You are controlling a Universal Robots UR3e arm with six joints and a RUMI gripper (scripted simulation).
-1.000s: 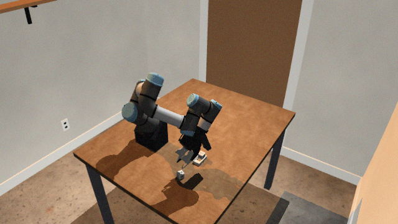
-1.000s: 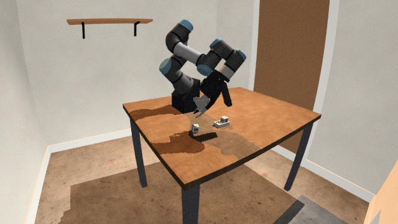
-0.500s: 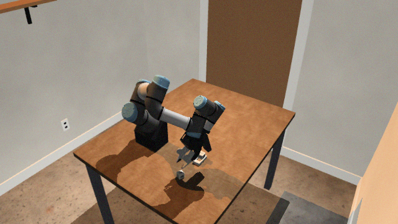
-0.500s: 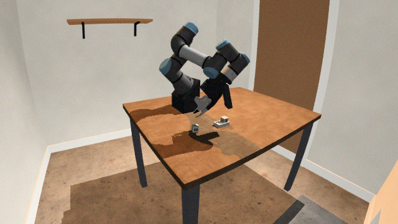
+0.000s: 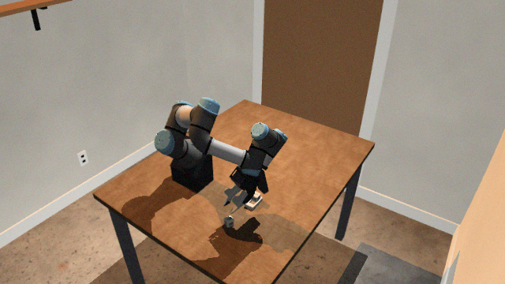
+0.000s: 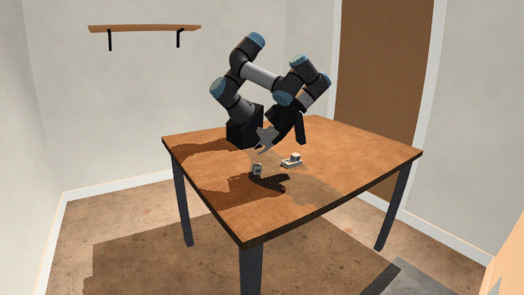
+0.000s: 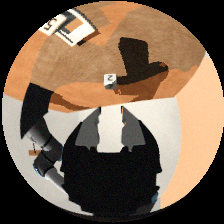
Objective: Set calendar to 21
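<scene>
Probably light, stiff and slightly slick: grip the loose cube (image 5: 229,222) (image 6: 256,169) (image 7: 110,81) by opposite side faces. In the exterior view, lies nearer the tabletop's (image 5: 308,150) (image 6: 348,152) (image 7: 90,60) left edge than the tray (image 5: 249,207) (image 6: 291,165) (image 7: 75,40). Pincer (image 5: 229,209) (image 6: 257,151) (image 7: 110,106): partly spread, pinching nothing.

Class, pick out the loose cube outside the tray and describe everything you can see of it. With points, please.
The loose cube (image 5: 229,222) (image 6: 256,169) (image 7: 110,81) is small and whitish grey, with dark markings; its material is unclear. It sits on the wooden table, apart from the tray. The wrist view shows a 2-like digit on one face, and the exterior view shows a dark mark on another. No finger touches it.
</scene>
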